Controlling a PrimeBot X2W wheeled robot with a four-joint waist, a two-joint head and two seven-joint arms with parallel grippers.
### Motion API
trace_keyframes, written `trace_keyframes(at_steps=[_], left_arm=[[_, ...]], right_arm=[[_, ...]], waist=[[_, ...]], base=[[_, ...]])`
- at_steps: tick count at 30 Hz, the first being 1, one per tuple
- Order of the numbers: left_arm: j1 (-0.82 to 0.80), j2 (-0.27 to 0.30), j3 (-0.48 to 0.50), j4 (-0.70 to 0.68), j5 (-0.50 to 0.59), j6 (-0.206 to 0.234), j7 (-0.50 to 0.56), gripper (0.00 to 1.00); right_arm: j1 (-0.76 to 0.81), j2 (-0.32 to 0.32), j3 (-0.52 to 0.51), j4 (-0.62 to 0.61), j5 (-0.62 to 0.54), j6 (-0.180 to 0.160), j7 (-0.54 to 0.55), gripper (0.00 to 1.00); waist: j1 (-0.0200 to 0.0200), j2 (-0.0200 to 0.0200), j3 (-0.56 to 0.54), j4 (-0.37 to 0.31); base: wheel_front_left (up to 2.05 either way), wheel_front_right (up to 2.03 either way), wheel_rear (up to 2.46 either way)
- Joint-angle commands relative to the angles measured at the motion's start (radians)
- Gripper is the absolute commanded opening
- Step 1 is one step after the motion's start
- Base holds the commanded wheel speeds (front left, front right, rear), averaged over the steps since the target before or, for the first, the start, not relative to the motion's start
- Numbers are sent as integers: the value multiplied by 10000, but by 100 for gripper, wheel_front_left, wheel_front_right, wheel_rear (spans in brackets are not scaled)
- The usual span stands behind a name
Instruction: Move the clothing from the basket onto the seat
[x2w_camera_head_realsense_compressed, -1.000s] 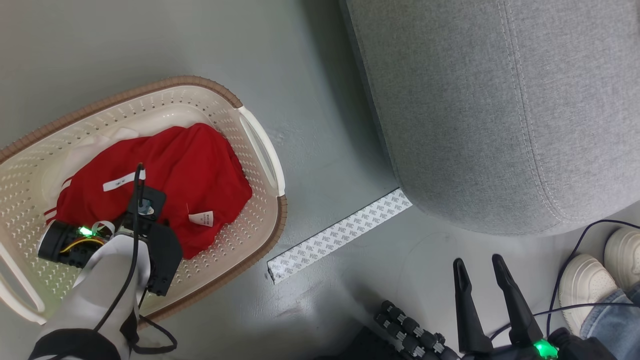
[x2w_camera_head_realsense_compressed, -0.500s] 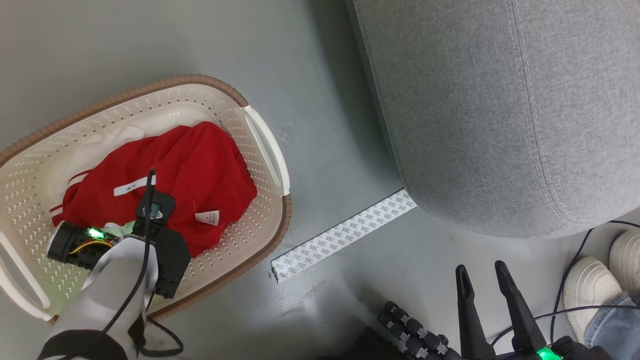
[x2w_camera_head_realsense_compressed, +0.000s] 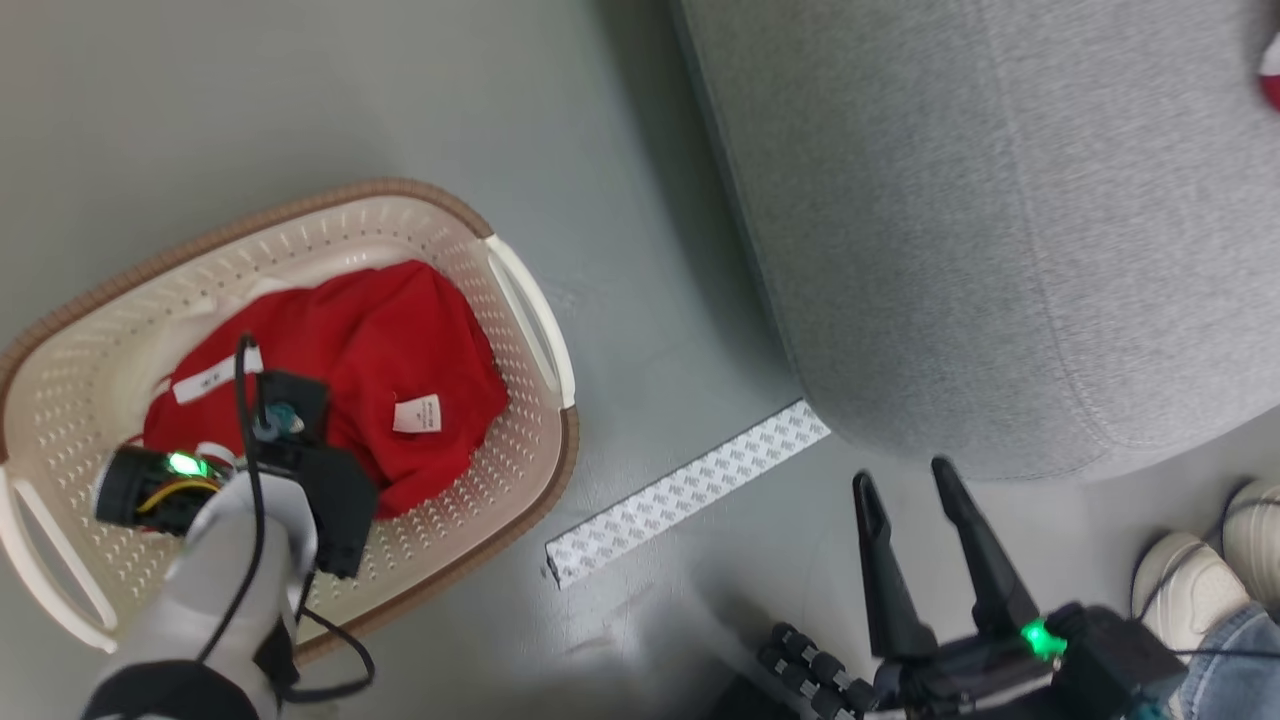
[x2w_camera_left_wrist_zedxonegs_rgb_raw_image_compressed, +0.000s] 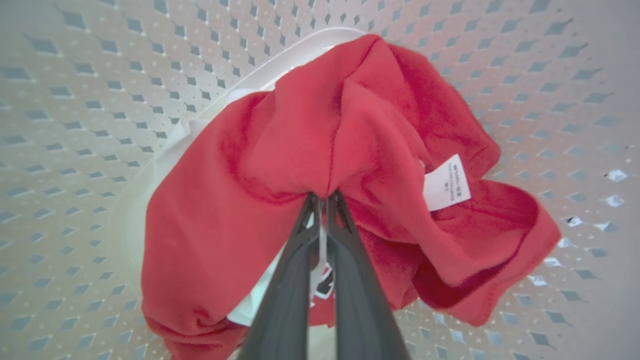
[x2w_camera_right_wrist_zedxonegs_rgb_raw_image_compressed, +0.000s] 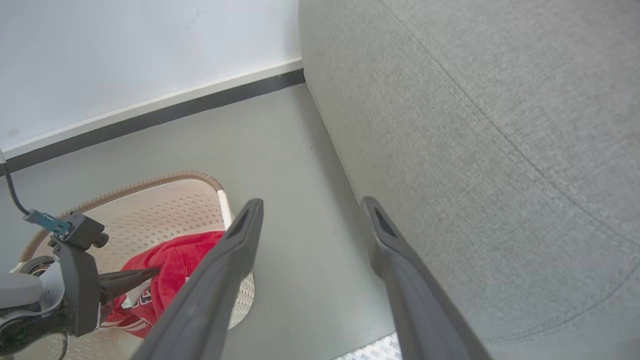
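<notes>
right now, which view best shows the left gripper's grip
Left wrist view: left gripper shut on a fold of the clothing. Head view: its wrist covers the grip. Right wrist view: small, from the side.

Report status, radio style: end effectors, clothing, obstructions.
Left end effector shut on clothing in basket. Right end effector open near seat. Tape strip on floor between.
</notes>
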Motion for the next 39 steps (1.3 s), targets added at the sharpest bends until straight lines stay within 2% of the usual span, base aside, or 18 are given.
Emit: trace_keyframes(at_steps=[1, 8, 17, 31, 33, 39], left_arm=[[258, -133, 0, -6, -32, -67, -163, 0], [1003, -596, 205, -645, -777, -373, -772, 0], [2138, -686, -451, -2036, -1820, -646, -887, 0], [3331, -675, -2271, -3722, -4097, -100, -749, 0], [3455, -669, -2677, -3999, -4572, 84, -679, 0], [2688, -667, -3251, -4405, -5191, 172, -515, 0]], right_arm=[[-125, -6, -90, 127, -74, -8, -5, 100], [-722, -7, -414, 906, -627, -8, -5, 100], [-1067, -12, -492, 1567, -1071, -8, -5, 100], [-614, -12, -116, 2890, -1317, -8, 35, 100], [-430, -12, 56, 3035, -1273, -8, 234, 100], [-352, -3, 375, 3152, -1136, -8, 587, 100]], waist=[[0, 0, -531, 97], [0, 0, -2357, 1073], [0, 0, -4264, 1988], [0, 0, -7411, 3383], [0, 0, -8185, 3682], [0, 0, -8873, 4200]], base=[[0, 0, 0], [0, 0, 0], [0, 0, 0], [0, 0, 0], [0, 0, 0], [0, 0, 0]])
